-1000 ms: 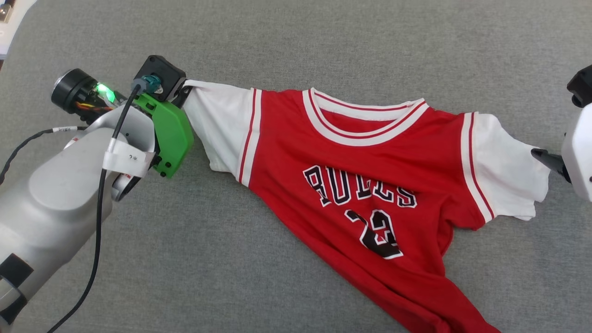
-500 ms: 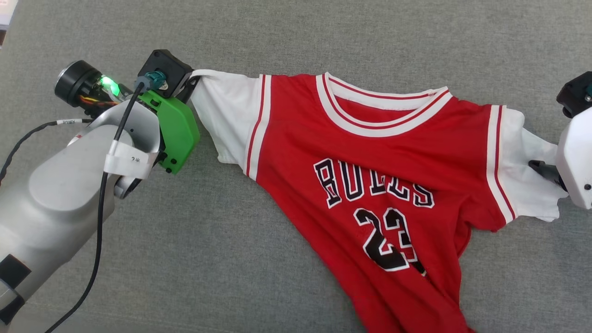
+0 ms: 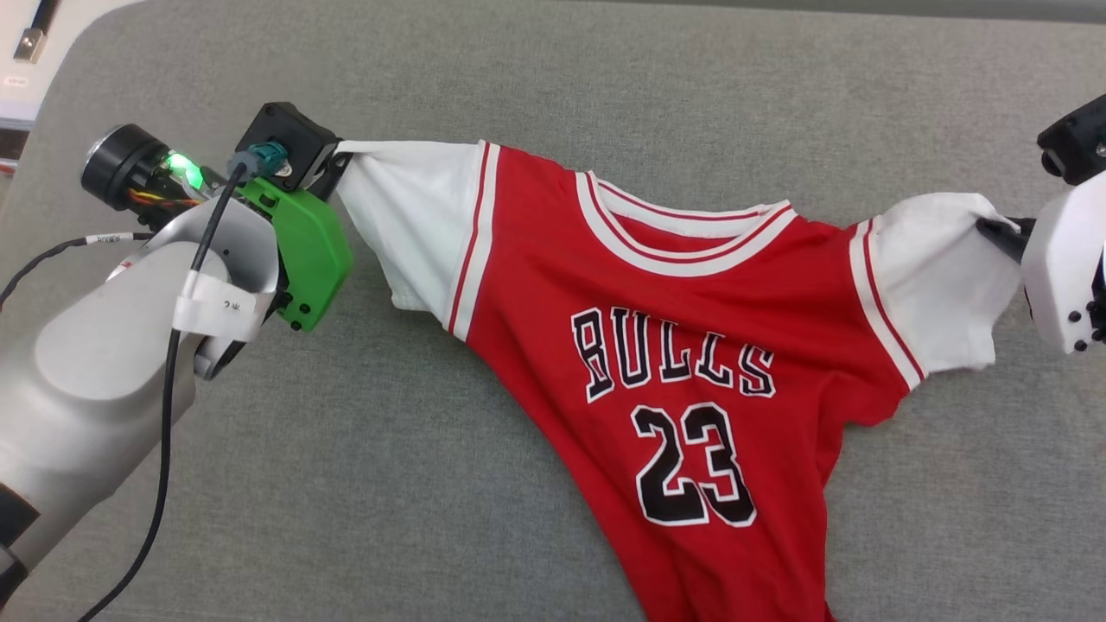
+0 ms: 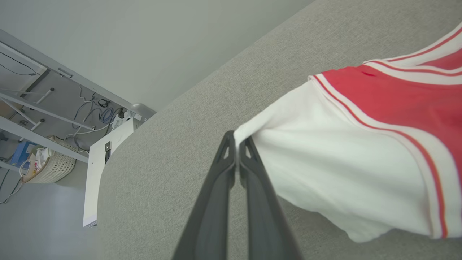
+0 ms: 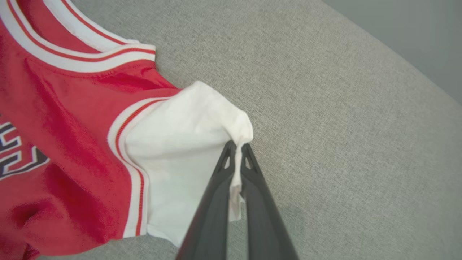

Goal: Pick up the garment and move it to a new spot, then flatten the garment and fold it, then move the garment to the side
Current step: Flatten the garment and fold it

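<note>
Left gripper [image 4: 236, 141] and right gripper [image 5: 236, 148], jaws closed, pinch the garment [image 3: 691, 285] by its sleeves [image 3: 415, 216]; hem cropped.

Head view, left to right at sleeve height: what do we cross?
Grey forearm → green wrist cover → left tool, shut on the shirt at its white sleeve → collar → other white sleeve → right tool, shut on that sleeve → white wrist housing.

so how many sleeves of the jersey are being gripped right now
2. The garment's left-side white sleeve is pinched in the left gripper; its right-side white sleeve is pinched in the right gripper.
</note>
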Controlling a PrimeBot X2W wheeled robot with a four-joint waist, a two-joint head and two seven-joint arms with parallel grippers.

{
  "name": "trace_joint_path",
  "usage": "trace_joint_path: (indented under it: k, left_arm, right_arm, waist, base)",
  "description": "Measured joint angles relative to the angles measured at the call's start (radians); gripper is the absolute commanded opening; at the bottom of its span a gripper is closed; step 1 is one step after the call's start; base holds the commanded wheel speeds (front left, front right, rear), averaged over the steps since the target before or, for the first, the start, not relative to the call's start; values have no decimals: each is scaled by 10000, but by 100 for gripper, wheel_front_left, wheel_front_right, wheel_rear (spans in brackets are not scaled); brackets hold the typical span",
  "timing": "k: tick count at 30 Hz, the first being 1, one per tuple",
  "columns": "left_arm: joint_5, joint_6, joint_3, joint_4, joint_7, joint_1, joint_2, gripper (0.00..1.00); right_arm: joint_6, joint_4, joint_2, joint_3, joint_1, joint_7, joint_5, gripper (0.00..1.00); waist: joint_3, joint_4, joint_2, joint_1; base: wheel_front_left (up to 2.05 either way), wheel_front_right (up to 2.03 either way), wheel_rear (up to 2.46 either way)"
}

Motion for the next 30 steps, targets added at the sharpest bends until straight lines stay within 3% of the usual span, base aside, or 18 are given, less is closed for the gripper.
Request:
trace_joint_path:
  k: [9,16,23,30]
  left_arm:
    - [25,276,261,-857,-370,-32,569,0]
    - [146,635,677,-2025,-368,-644,947,0]
    - [489,970,1214,-2638,-602,-1644,988,0]
    - [662,959,1540,-2441,-662,-2789,694,0]
  right_arm:
    - [0,-451,-263,-713,-55,-1218,33,0]
    - [0,-1014,-550,-1981,-251,-1893,59,0]
    - [0,-1593,-516,-3072,-570,-2178,-305,0]
    - [0,-1919,-190,-3645,-1293,-2169,-842,0]
  waist:
    - [-1175,-263,0,0]
    - [-1870,-439,0,0]
    - [-2063,-645,0,0]
    - [-1716,-735,0,0]
  base:
    - [0,0,0]
    - [0,0,0]
    - [0,0,0]
    - [0,0,0]
